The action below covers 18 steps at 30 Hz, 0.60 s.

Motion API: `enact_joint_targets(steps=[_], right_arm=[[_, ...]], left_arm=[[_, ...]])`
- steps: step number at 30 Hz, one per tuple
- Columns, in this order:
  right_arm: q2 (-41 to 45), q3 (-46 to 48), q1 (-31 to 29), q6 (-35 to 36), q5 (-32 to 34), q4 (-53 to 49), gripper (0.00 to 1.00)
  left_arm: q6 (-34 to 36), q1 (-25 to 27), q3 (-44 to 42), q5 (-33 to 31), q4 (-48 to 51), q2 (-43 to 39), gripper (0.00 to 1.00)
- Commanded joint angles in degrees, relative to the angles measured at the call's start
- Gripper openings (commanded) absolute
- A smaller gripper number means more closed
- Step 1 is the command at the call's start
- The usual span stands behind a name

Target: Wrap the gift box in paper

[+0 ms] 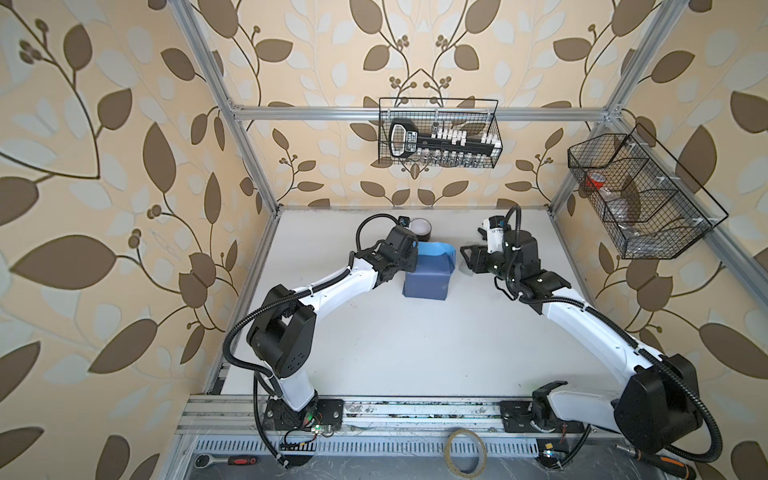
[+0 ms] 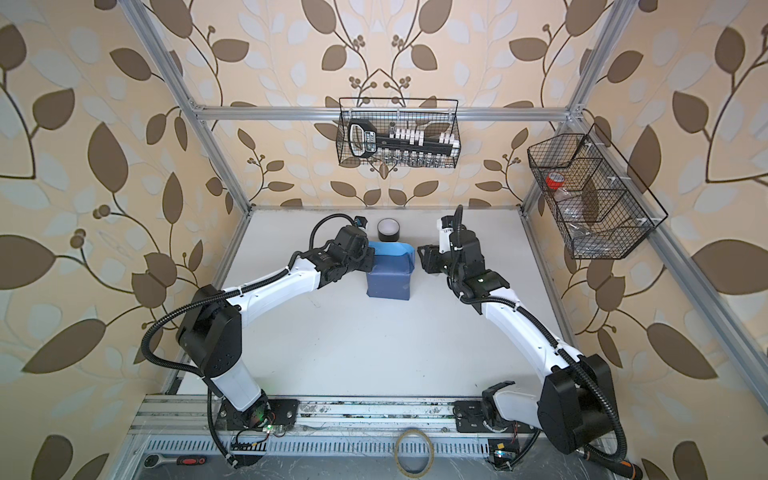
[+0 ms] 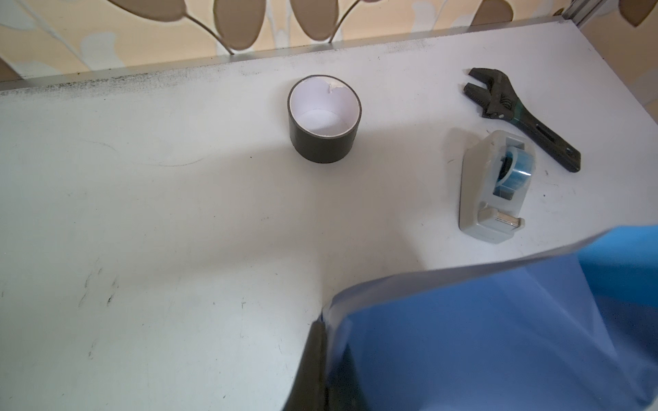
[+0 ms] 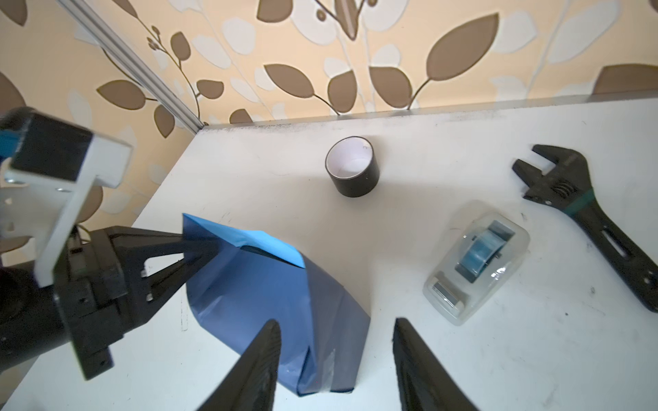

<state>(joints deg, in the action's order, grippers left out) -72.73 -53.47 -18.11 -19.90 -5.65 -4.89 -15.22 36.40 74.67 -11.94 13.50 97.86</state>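
In both top views, the paper [image 1: 426, 282] [image 2: 388, 282] sits on the white table [image 1: 415, 345], a bit below the middle of the frame. It is folded up around a boxy shape, with the dark blue side out. A light blue flap stands up at the back. The gift box is hidden under the paper. The left hand [image 1: 411, 257] comes in from the left and meets the left edge of the flap. The right hand [image 1: 467, 257] is just beside the paper on the right and does not touch it. A black tape roll [image 1: 419, 228] stands just above the paper in the frame.

In the left wrist view, one dark finger [image 3: 313, 363] of the left hand presses on the edge of the paper [image 3: 498, 338]. This hand is closed and pinches the paper. Past the paper, the tape roll [image 3: 324, 119] stands alone on the table. A clear-grey tape holder [image 3: 495, 188] lies well apart from it, and a black wrench [image 3: 523, 117] is just beside the holder.

In the right wrist view, the right hand [image 4: 336, 322] is open. Its two fingers stand wide apart and hold nothing. The paper [image 4: 267, 302] lies just in front of them. The left hand [image 4: 194, 249] grips the top corner of the paper with its fingers shut tight. The tape holder [image 4: 477, 263] lies between the tape roll [image 4: 352, 167] and the wrench [image 4: 587, 210].
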Motion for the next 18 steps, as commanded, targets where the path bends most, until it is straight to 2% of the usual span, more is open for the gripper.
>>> enact_joint_targets(steps=[1,12,18], right_arm=[[-1.6,1.1,2.1,-1.4,-4.9,1.3,0.52],[-10.7,-1.0,2.1,-3.1,-6.9,4.9,0.47],[-11.8,-1.2,0.6,-3.6,-8.1,5.8,0.47]], left_arm=[[-0.7,0.2,-0.3,0.9,0.0,-2.4,0.00],[-0.8,0.1,0.1,1.4,0.3,-2.2,0.00],[-0.8,0.1,-0.1,1.5,0.2,-2.1,0.00]])
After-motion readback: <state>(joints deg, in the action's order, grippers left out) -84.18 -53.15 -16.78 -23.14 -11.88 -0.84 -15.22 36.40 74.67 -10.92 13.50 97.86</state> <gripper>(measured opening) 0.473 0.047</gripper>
